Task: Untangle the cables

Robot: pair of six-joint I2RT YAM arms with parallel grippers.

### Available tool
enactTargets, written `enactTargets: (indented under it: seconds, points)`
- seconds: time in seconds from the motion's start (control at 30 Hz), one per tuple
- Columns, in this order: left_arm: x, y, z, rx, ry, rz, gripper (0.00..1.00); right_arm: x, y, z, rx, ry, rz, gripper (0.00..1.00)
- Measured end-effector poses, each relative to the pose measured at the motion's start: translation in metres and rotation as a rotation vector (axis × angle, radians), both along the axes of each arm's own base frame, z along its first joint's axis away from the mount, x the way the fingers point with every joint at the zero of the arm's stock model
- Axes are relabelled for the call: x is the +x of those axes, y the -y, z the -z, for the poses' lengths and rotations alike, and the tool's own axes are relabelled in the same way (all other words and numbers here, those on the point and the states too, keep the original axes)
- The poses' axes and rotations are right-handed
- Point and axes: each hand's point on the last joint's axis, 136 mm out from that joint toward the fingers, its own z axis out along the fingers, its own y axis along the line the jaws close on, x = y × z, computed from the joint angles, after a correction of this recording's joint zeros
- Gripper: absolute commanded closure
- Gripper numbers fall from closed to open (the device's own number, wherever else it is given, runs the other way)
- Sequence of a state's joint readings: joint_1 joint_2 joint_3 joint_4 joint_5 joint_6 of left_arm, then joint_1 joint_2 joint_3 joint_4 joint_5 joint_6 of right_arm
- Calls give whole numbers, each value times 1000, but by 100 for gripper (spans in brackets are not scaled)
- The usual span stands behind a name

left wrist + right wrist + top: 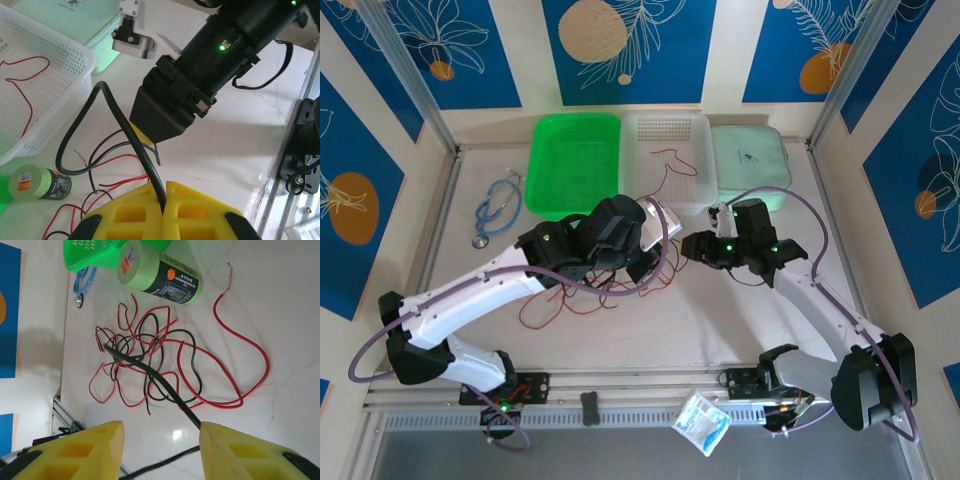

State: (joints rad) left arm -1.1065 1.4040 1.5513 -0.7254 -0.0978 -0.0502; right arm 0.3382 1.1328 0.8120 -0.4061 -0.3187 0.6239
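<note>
Tangle (145,360): you have the cables in a flat heap on the table (720,320), on the near side of the white basket (705,135), just beside a green jar (160,275).
Handling: judge them light, limp and smooth. They should slide over the table and over each other, and a pull on one strand will likely drag the heap or tighten a crossing.
Where to hold: take one strand at a free end or on an outer loop, clear of the crossings. The heap's middle is too dense for that.
Look: thin red and black wires, looped and crossed many times. One long red cable (250,360) swings out of the heap in a wide arc, and its bare tip lies on the side toward the basket.
Left claw (164,192): closed tight on a black cable (142,155), in front of the white basket's near wall. The cable rises out of the pinch, arches over and drops back toward the heap.
Basket strand (670,165): one red wire lies alone inside the white basket, apart from the rest.
Right claw (161,425): jaws stand wide apart and grip nothing, just off the basket's near corner, facing your left claw. The lifted black cable crosses the gap close to one finger (220,445). You cannot tell whether it touches.
</note>
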Motion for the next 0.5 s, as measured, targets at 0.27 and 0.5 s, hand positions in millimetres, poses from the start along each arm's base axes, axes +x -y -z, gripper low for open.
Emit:
enactTargets:
  seconds: [0.27,0.5]
  points:
    - [-3,2,-5,-15,-5,15,100,12,-2,3,-37,10,-23,56]
    - [-3,2,-7,-20,-3,16,100,15,-3,7,-65,23,-51,63]
